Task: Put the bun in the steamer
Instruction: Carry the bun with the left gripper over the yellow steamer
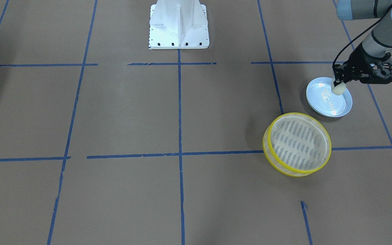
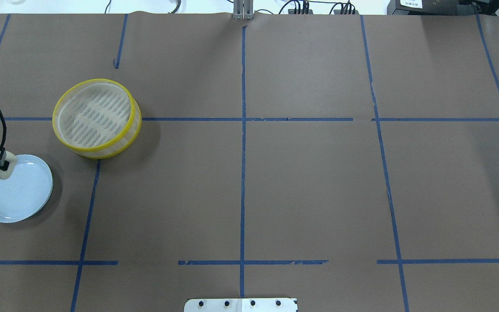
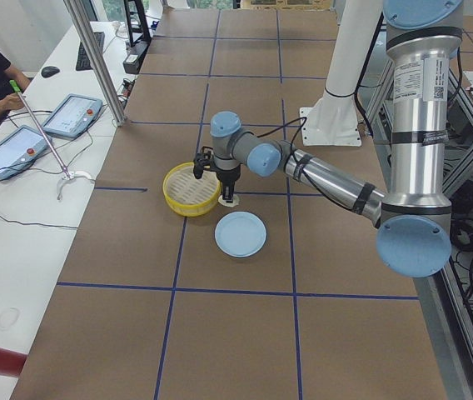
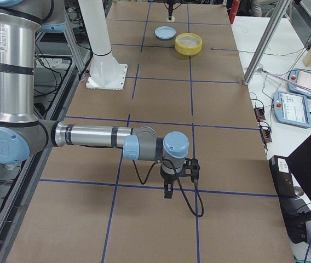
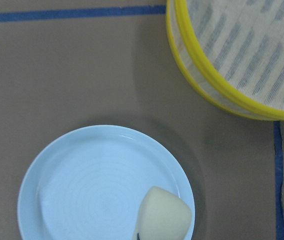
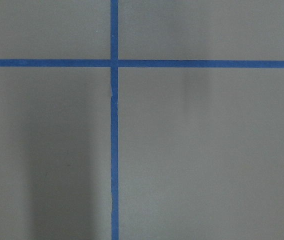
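The cream-white bun (image 1: 339, 89) is gripped by my left gripper (image 1: 338, 83), which is shut on it and holds it over the rim of the pale blue plate (image 1: 328, 102). In the left wrist view the bun (image 5: 162, 216) shows at the bottom, over the plate (image 5: 92, 180). The yellow-rimmed steamer (image 1: 298, 144) stands empty on the table next to the plate; it also shows in the overhead view (image 2: 95, 117). My right gripper (image 4: 168, 193) shows only in the exterior right view, far from these things. I cannot tell whether it is open or shut.
The table is brown paper with a grid of blue tape lines. The white robot base (image 1: 179, 25) stands at the table's edge. Operators' tablets (image 3: 70, 115) lie on a side desk beyond a metal post (image 3: 95, 58).
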`<action>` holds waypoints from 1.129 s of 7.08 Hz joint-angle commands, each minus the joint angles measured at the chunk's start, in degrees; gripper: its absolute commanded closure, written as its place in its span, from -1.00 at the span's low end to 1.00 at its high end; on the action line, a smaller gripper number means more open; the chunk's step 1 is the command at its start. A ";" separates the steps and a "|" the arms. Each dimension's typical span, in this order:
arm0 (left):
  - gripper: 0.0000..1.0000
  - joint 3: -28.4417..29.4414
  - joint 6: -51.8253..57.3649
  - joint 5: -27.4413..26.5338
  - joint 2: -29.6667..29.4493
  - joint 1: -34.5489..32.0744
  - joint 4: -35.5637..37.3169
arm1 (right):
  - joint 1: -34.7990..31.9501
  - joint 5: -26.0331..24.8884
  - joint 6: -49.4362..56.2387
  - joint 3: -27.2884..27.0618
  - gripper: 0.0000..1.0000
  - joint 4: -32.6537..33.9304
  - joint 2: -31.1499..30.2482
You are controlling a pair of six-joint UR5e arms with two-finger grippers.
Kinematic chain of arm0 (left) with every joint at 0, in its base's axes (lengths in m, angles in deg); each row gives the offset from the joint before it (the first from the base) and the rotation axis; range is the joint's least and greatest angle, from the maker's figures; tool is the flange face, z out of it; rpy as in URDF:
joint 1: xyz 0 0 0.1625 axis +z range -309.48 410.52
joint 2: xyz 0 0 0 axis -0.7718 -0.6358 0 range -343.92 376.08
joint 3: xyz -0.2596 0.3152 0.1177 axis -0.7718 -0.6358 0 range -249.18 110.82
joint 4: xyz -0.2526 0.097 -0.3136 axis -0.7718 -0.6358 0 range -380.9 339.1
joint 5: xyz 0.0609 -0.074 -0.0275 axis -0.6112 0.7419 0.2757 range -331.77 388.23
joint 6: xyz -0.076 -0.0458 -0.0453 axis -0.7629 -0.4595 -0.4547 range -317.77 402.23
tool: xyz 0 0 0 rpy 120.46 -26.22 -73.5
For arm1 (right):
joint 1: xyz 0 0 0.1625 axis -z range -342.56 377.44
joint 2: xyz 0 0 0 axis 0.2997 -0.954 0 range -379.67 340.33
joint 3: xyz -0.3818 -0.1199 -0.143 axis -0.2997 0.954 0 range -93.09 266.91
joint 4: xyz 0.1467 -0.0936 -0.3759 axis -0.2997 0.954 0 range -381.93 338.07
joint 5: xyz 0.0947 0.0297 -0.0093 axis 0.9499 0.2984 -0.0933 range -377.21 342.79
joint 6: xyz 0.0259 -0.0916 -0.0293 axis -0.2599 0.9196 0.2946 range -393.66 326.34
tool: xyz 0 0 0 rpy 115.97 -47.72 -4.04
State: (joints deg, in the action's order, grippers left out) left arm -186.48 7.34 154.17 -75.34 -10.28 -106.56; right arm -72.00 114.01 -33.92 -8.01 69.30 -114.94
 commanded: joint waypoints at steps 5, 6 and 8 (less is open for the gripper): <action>0.57 21.98 1.59 -0.08 -29.08 3.55 7.18 | 0.05 0.00 0.00 0.00 -1.00 0.00 0.00; 0.56 26.81 -2.60 -0.16 -28.98 5.06 -0.74 | 0.05 0.00 0.00 0.00 -1.00 0.00 0.00; 0.55 29.84 -3.17 -1.04 -28.63 6.66 -3.71 | -0.03 0.00 0.00 0.00 -1.00 0.00 0.00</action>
State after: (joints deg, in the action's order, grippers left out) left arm -158.75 5.01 153.80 -104.19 -4.60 -107.91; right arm -71.97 114.01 -33.92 -8.01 69.30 -114.94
